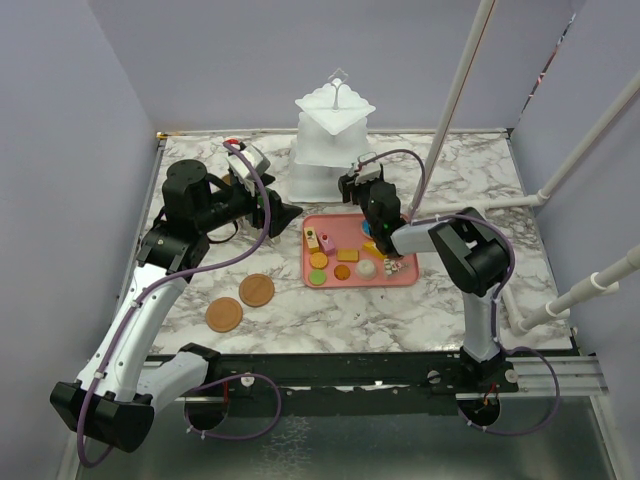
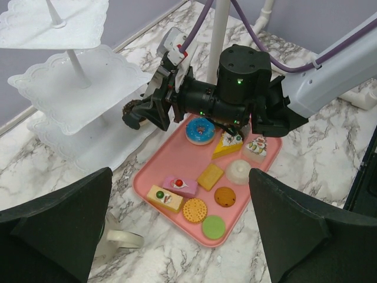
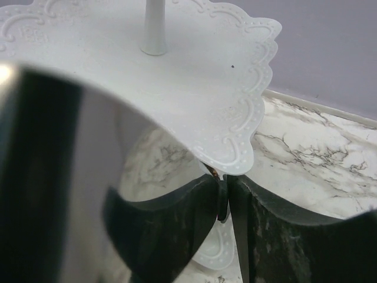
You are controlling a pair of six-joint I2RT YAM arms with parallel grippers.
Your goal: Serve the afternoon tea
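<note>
Marble table [image 1: 330,312] carries everything. At its far middle rises the white 3-tier stand [image 1: 333,120], and the pink tray [image 2: 177,154] lies flat just in front of it, close to the lowest tier's near corner.

The left gripper [image 1: 288,212] hovers left of the tray and faces it, its jaws spread wide with nothing between them. The right gripper [image 2: 141,115] reaches across the tray's far edge to the stand's lowest tier. Its tips stand narrow about a dark brown donut [image 2: 131,112] at that tier's edge; whether they clamp it or it rests on the tier, I cannot tell.

2 round wooden coasters [image 1: 256,290] lie side by side on the table left of the tray, the second coaster [image 1: 224,315] nearer the front edge.

10 pastries show on the tray, among them:
- a blue donut [image 2: 200,131] at the far side
- a yellow cake wedge [image 2: 227,144] just beside it
- a pink slice [image 2: 181,184]
- a green macaron [image 2: 213,226] at the near corner
</note>
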